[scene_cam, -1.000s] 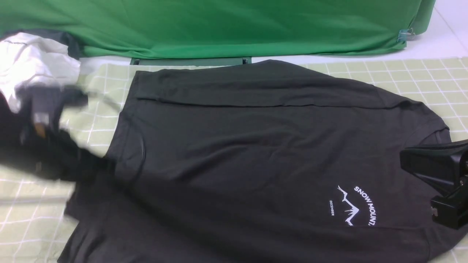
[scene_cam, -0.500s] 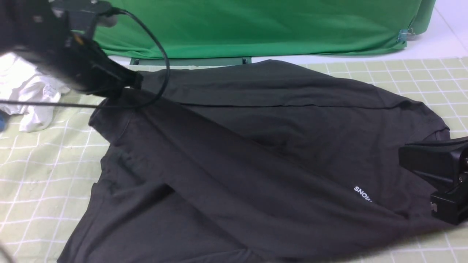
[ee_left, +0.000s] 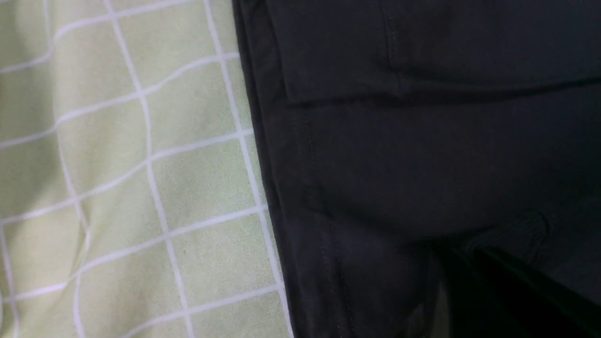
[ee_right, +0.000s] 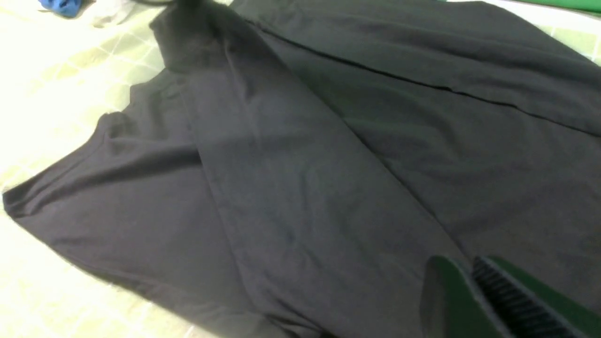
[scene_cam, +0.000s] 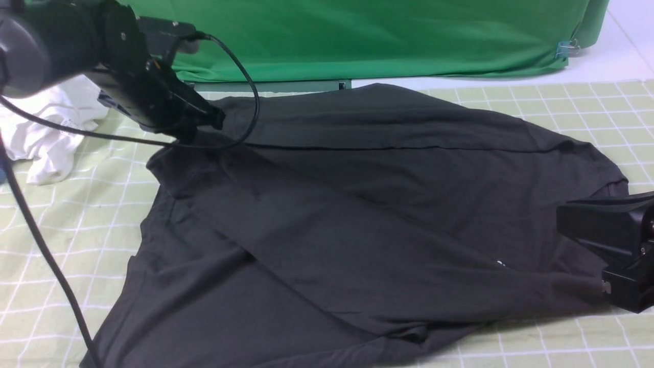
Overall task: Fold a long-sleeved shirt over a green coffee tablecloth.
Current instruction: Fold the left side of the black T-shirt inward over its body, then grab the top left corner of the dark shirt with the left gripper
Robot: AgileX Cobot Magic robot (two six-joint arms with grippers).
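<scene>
The long-sleeved shirt [scene_cam: 357, 204] lies spread on the green coffee tablecloth [scene_cam: 61, 230], one sleeve crossing its body. It looks like soft, light, limp cotton, best pinched at cuffs, hems or shoulder seams. The left hand [scene_cam: 207, 121], pressed together, sits at the shirt's far corner. The right hand [scene_cam: 564, 225] is not spread.

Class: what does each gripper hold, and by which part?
The left gripper, jaws shut, appears to pinch the long-sleeved shirt at its sleeve end. The right gripper sits over the shirt's shoulder area; whether it grips cannot be told.
</scene>
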